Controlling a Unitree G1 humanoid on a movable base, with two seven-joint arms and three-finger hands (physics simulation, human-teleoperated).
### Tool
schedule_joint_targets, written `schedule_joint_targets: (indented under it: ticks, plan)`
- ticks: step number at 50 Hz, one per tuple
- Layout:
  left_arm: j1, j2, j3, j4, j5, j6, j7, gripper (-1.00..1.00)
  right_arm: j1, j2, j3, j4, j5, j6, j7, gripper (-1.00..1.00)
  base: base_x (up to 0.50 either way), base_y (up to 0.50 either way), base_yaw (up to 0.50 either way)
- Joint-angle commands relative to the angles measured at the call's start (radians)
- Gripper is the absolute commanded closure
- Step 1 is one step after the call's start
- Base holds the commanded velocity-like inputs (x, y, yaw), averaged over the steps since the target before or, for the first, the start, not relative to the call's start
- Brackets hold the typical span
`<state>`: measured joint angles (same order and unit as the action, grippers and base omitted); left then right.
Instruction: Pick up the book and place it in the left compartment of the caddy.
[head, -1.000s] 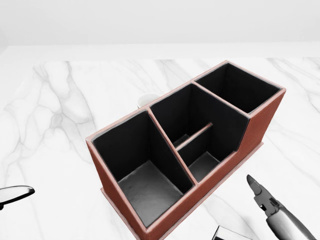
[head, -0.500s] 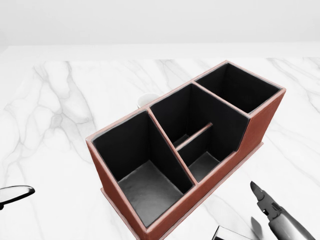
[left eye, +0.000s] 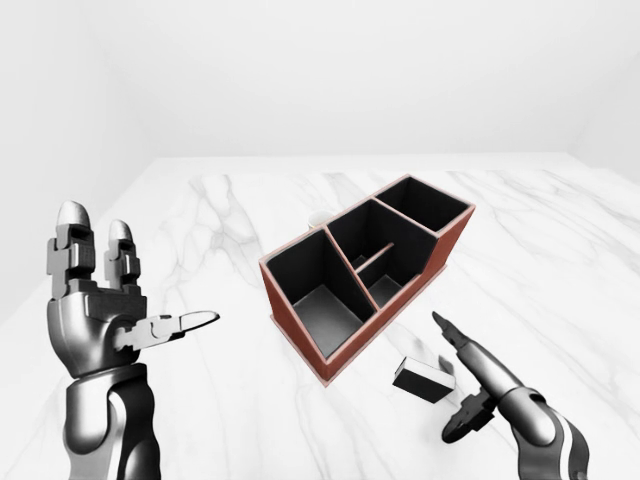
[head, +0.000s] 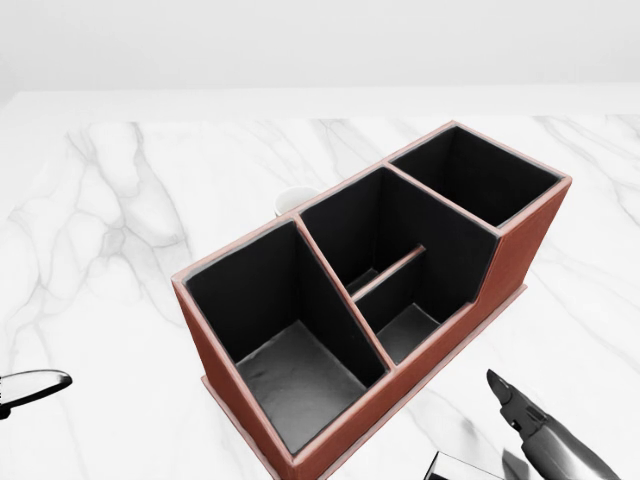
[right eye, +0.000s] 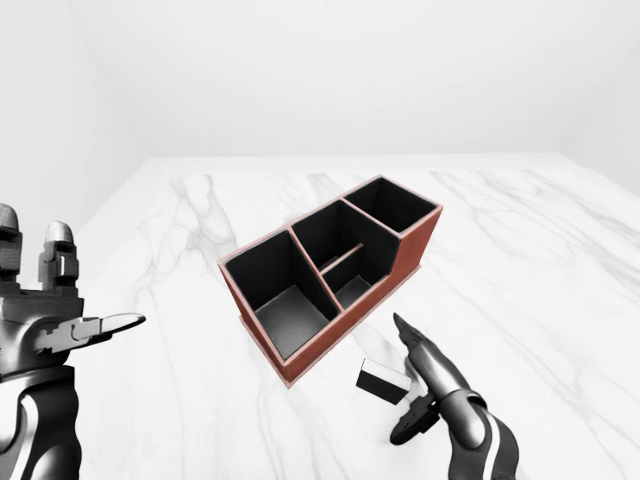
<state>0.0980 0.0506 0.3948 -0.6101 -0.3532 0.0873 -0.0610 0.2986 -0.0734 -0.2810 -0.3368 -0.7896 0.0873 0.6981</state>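
book stands on its edge beside the caddy

the small dark rectangular book with white page edges (left eye: 424, 378) rests on the glossy white marble table (left eye: 560, 260), just right of the reddish-brown boxy caddy with matte black compartments (left eye: 366, 268). the metallic right hand (left eye: 480, 385) hovers beside it, fingers spread, empty. the left hand (left eye: 105, 300) is raised, fingers extended.
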Motion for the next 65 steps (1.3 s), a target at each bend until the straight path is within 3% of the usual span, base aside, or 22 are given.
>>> schedule_joint_targets:
  ticks: [1,65]
  plan:
    - [-0.001,0.0,-0.008,0.011,0.004,0.0,0.002,-1.0,-0.012,-0.022,0.019,0.049,-0.018,0.0,0.0,-1.0,0.0,0.0,0.0]
    - [-0.004,0.002,-0.001,0.003,0.001,0.0,0.007,-1.0,-0.11,-0.075,0.08,0.123,-0.1,0.0,0.0,-1.0,0.0,0.0,0.0]
